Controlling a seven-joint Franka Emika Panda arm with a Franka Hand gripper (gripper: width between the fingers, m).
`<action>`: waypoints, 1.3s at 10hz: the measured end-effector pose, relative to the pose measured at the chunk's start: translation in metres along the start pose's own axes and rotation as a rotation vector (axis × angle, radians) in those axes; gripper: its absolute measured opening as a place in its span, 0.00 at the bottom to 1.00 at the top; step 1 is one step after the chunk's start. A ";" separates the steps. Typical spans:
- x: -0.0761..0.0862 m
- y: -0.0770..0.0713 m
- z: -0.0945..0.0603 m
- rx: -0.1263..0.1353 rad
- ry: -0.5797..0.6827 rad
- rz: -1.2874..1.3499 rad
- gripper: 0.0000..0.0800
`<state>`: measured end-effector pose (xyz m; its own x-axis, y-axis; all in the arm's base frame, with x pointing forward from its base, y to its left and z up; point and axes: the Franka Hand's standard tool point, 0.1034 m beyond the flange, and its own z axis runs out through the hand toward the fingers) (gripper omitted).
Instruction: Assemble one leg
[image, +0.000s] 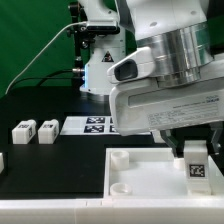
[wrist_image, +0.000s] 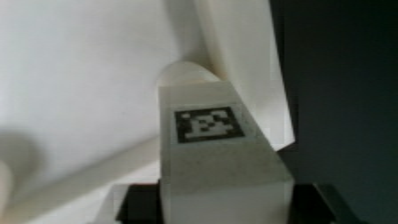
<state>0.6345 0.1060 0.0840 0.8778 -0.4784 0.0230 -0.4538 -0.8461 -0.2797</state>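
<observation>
My gripper (image: 196, 150) is shut on a white leg (image: 196, 163) with a black-and-white marker on its face. It holds the leg upright over the near corner of the large white tray-like piece (image: 140, 172), on the exterior view's right. In the wrist view the leg (wrist_image: 217, 135) fills the middle, clamped between my two dark fingers (wrist_image: 143, 203), its far end at the tray's raised wall (wrist_image: 222, 40). Whether the leg's end sits in a socket is hidden. Two more legs (image: 33, 132) lie on the black table at the exterior view's left.
The marker board (image: 88, 125) lies on the black table behind the tray. A round corner socket (image: 119, 157) shows at the tray's far left corner. A white robot base (image: 100, 60) and a green backdrop stand behind.
</observation>
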 end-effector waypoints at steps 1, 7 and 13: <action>-0.001 0.001 0.000 0.011 0.002 0.113 0.38; -0.008 -0.003 0.002 0.024 -0.022 0.724 0.38; -0.014 -0.004 0.006 0.032 -0.041 0.760 0.64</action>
<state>0.6250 0.1177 0.0794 0.3314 -0.9168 -0.2229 -0.9315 -0.2803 -0.2320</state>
